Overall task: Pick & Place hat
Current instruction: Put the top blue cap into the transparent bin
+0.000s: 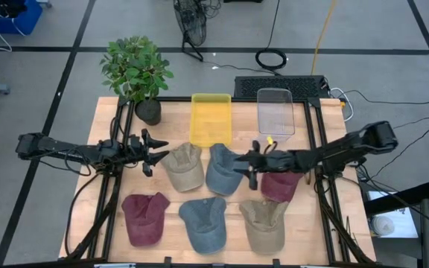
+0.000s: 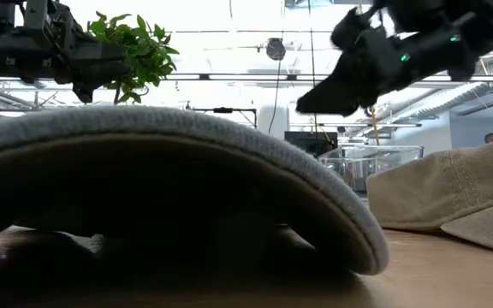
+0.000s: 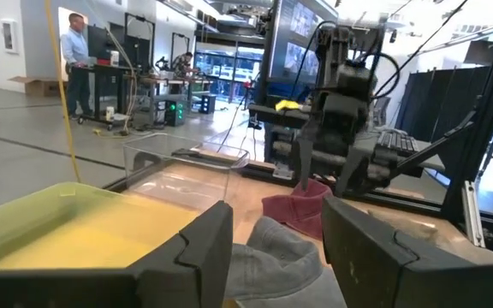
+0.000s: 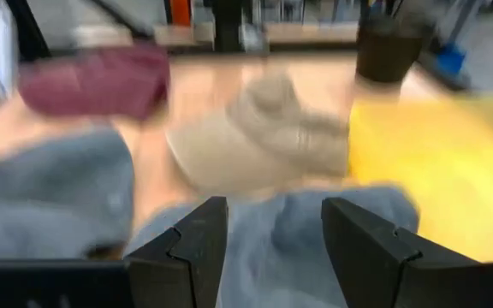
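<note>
Several caps lie crown up on the wooden table. The far row holds a beige cap (image 1: 182, 167), a blue-grey cap (image 1: 222, 169) and a maroon cap (image 1: 280, 184). The near row holds a maroon cap (image 1: 144, 217), a blue cap (image 1: 203, 222) and a beige cap (image 1: 263, 223). My left gripper (image 1: 155, 149) is open in the air just left of the far beige cap. My right gripper (image 1: 248, 165) is open and hovers over the right edge of the blue-grey cap (image 4: 272, 214), pointing toward the table's left. In the low view both grippers hang clear above the caps.
A yellow tray (image 1: 211, 119) and a clear tray (image 1: 275, 112) stand side by side at the far edge. A potted plant (image 1: 140, 74) is at the far left corner. Black frame rails (image 1: 104, 193) run along both sides. A person (image 3: 75, 51) stands far off in the room.
</note>
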